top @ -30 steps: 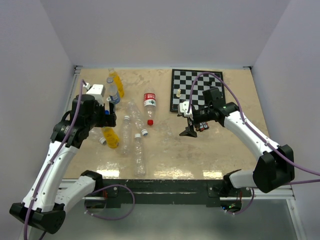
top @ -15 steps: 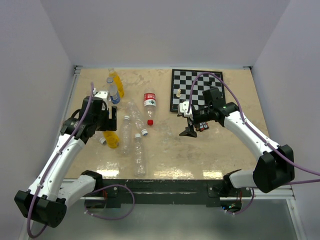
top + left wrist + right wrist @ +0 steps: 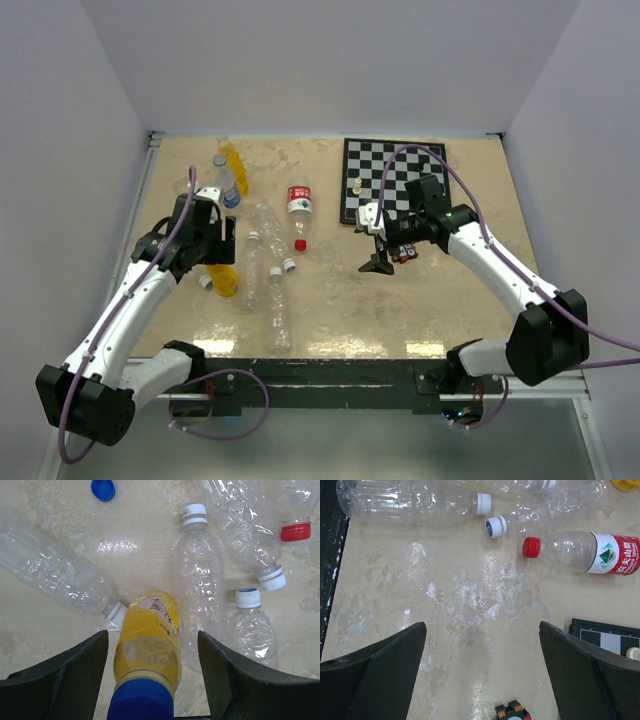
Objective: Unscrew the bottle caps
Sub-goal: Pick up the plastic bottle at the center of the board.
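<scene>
An orange-yellow bottle [image 3: 150, 640] lies on the table among the clear ones, its blue cap [image 3: 141, 700] pointing at the left wrist camera. My left gripper [image 3: 152, 645] straddles its neck end, open, with a gap on each side between fingers and bottle. From above, the left gripper [image 3: 215, 245] sits just behind that bottle [image 3: 224, 279]. A second orange-yellow bottle [image 3: 234, 165] and a blue-and-white labelled bottle [image 3: 226, 185] stand at the back left. My right gripper [image 3: 377, 265] hangs open over bare table [image 3: 482, 630]. A loose blue cap [image 3: 103, 489] lies beyond.
Several clear bottles with white caps [image 3: 194, 514] lie right of the yellow one. A red-labelled bottle [image 3: 299, 205] with a red cap [image 3: 531, 547] lies mid-table. A chessboard [image 3: 393, 180] is at the back right. A small orange-and-black toy [image 3: 512, 712] sits under the right wrist.
My left arm has swung right and down toward the lying yellow bottle, and its jaws have narrowed around the neck end. The right arm has not moved.
</scene>
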`<action>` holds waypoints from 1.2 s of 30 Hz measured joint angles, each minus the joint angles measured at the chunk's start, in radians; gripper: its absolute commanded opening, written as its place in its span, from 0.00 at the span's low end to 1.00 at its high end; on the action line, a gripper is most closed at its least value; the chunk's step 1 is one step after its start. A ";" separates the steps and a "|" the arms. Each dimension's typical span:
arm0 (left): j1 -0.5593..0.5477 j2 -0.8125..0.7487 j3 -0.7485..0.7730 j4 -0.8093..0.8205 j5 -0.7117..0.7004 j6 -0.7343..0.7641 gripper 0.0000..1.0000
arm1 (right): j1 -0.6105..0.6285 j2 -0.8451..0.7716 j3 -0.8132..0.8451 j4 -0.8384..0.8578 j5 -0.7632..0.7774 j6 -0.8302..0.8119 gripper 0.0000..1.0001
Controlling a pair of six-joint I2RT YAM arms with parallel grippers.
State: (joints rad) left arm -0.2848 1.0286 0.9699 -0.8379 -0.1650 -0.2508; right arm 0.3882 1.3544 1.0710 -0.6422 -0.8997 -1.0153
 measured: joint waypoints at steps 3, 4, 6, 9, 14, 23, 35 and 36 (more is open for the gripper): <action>0.000 0.003 -0.003 0.002 0.000 -0.001 0.76 | 0.000 0.000 0.000 0.000 0.000 0.000 0.98; 0.000 0.003 -0.003 0.003 0.000 -0.001 0.76 | 0.000 0.000 0.000 0.000 0.000 0.000 0.98; 0.000 0.004 -0.003 0.004 -0.001 -0.001 0.76 | 0.000 0.000 0.000 0.000 0.000 0.000 0.98; 0.000 0.005 -0.003 0.005 -0.004 -0.002 0.76 | 0.000 0.000 0.000 0.000 0.000 0.000 0.98; 0.000 0.005 -0.003 0.005 -0.006 -0.002 0.76 | 0.003 0.000 0.000 0.000 0.000 0.000 0.98; 0.000 0.005 -0.003 0.005 -0.008 -0.002 0.75 | 0.003 0.000 0.000 0.000 0.000 0.000 0.98; 0.000 0.005 -0.003 0.005 -0.008 -0.010 0.47 | 0.003 0.000 0.000 0.000 0.000 0.000 0.98; 0.000 0.005 -0.003 0.005 -0.009 -0.013 0.42 | 0.003 0.000 0.000 0.000 0.000 0.000 0.98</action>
State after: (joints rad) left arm -0.2848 1.0340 0.9668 -0.8330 -0.1741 -0.2634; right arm 0.3916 1.3544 1.0710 -0.6422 -0.8997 -1.0157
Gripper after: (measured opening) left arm 0.582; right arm 0.982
